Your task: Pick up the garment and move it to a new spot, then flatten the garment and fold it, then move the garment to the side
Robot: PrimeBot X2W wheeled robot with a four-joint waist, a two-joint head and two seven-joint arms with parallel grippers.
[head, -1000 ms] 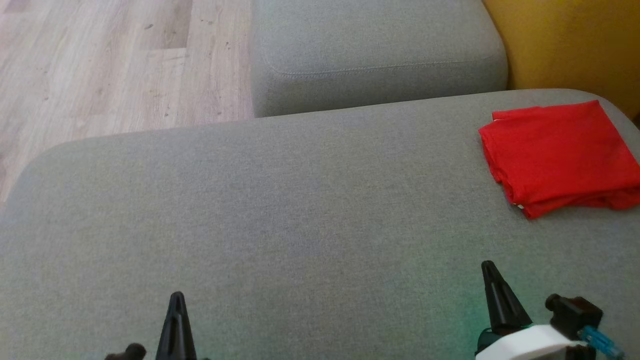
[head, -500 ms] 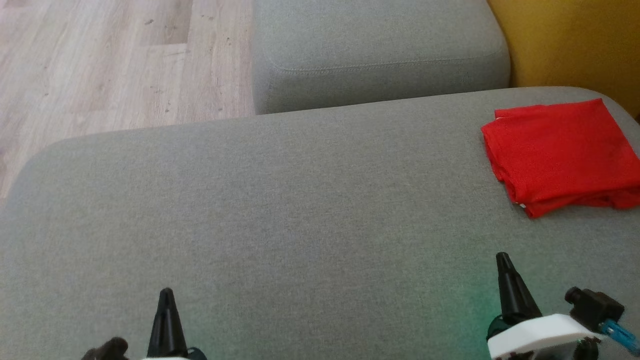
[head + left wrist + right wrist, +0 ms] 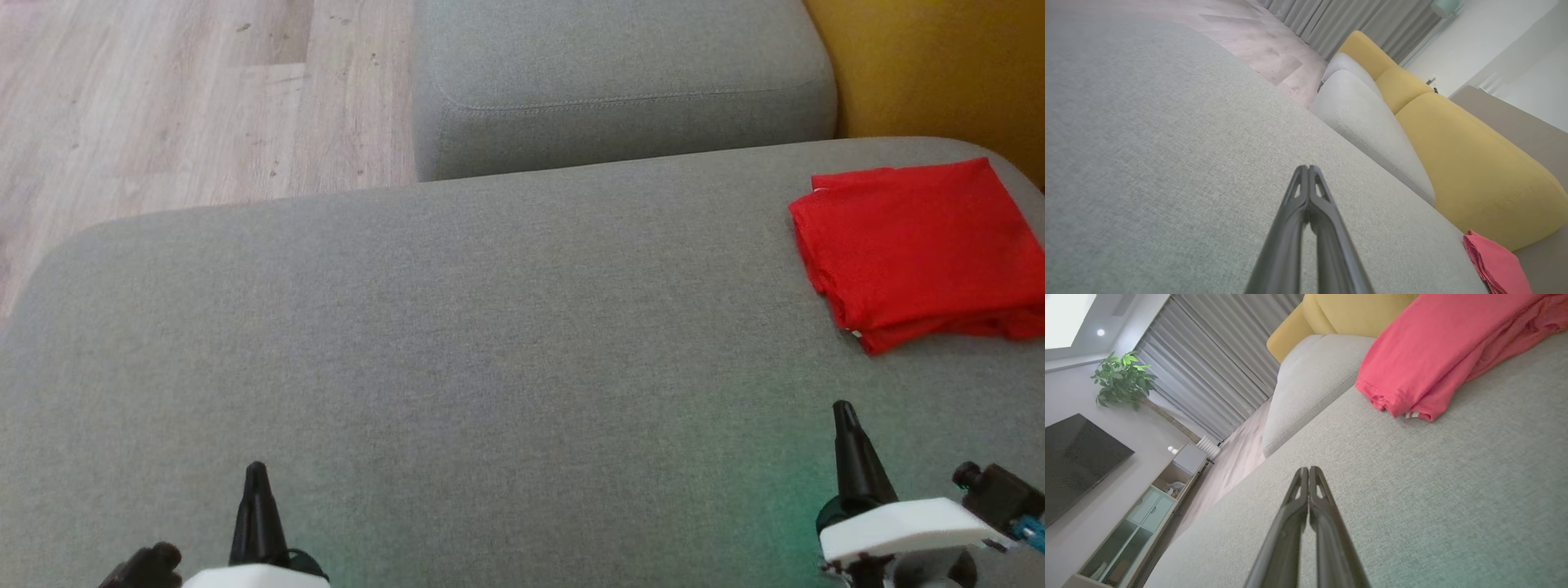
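**Figure.** You see the folded red garment [image 3: 918, 249] lying at the far right end of the grey sofa seat [image 3: 490, 343], just below the yellow backrest [image 3: 922, 65]. Your right gripper [image 3: 843, 406] is clenched on nothing and stands over the near right of the seat. The garment lies ahead of it and slightly to its right, well apart, with bare upholstery between. In the right wrist view, the garment's layered hem occupies the upper right, beyond the closed tips. Your left gripper [image 3: 255, 467], likewise pressed together and empty, sits at the near left, far across the seat from the garment. In the left wrist view, the garment is a small red patch at the lower right corner. A second grey cushion [image 3: 620, 73] and wooden floor [image 3: 163, 98] lie beyond.
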